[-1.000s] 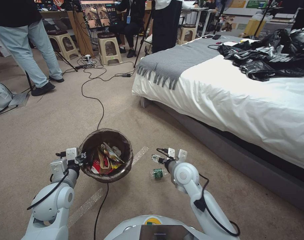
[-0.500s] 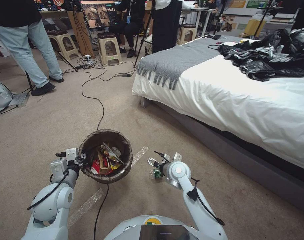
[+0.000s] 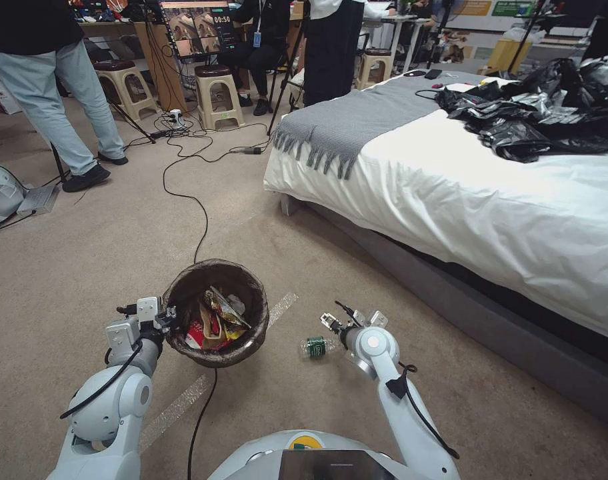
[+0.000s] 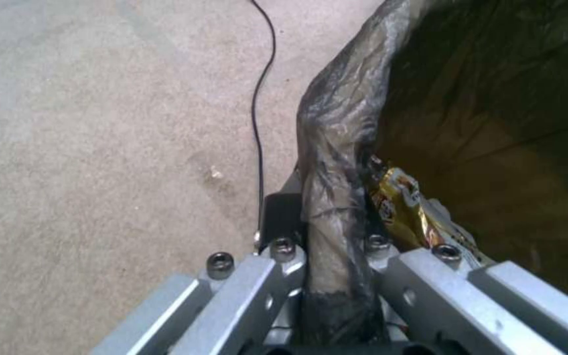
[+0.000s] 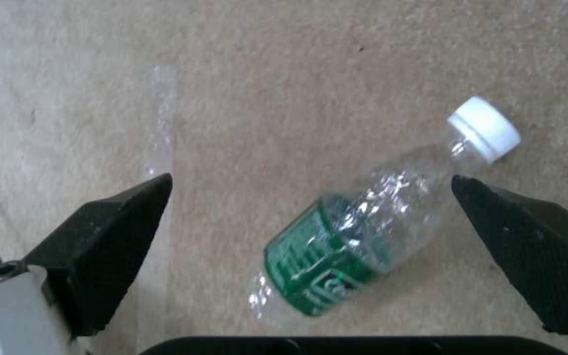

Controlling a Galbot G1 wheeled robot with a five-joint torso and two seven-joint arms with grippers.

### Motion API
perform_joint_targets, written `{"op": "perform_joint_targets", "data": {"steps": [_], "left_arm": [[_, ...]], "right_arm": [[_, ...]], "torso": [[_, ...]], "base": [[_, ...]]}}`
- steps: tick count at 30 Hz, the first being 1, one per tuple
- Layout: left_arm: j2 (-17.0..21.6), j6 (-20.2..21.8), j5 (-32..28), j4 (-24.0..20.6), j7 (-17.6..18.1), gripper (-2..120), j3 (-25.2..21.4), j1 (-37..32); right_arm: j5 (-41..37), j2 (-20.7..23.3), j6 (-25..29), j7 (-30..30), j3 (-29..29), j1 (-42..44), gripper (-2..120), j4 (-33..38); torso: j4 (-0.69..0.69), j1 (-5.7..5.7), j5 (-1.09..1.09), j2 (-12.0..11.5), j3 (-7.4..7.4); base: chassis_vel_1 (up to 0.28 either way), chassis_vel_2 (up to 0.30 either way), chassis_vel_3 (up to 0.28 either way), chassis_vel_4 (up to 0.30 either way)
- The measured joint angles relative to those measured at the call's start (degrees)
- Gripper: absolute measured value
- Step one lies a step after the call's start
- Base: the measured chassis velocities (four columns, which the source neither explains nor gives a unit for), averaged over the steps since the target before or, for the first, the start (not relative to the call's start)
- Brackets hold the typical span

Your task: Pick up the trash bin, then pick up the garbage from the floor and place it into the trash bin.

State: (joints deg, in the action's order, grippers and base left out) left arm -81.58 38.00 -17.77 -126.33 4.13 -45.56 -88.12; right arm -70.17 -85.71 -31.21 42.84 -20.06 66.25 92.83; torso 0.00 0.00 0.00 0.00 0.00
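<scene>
A: Beige carpet floor (image 3: 104, 247) is all around, and a big bed with a white cover (image 3: 491, 207) stands on the robot's right side.

B: Where is the round bin with the dark plastic bag over its rim (image 3: 214, 280)?

A: The left pincer (image 3: 163, 319) is clamped tight on its rim, with the bag edge pinched between the fingers (image 4: 277, 256). Red and yellow wrappers (image 3: 214, 320) lie inside.

B: And the clear plastic bottle with the green label and white cap (image 5: 363, 222)?

A: It lies on its side on the floor, near the bin. The right pincer (image 5: 310, 197) hangs above it, spread wide, with the bottle between its black fingertips (image 5: 120, 217), not touching.
</scene>
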Motion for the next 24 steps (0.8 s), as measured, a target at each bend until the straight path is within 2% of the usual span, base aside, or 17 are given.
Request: {"op": "perform_joint_targets", "data": {"steps": [11,24], "left_arm": [[0.01,0.04,0.02,0.2,-0.03,0,0.16,0.26],[-0.04,0.05,0.02,0.27,-0.15,0,0.1,0.35]], "right_arm": [[-0.33,-2.67,1.89,-1.16,-2.86,-0.27,100,-4.42],[0.26,-2.49,3.2,-1.84,-4.32,0.8,100,-7.94]], "torso": [[0.0,0.0,0.0,0.0,0.0],[-0.01,0.0,0.0,0.0,0.0]], "base": [[0.0,0.0,0.0,0.0],[0.0,0.0,0.0,0.0]]}}
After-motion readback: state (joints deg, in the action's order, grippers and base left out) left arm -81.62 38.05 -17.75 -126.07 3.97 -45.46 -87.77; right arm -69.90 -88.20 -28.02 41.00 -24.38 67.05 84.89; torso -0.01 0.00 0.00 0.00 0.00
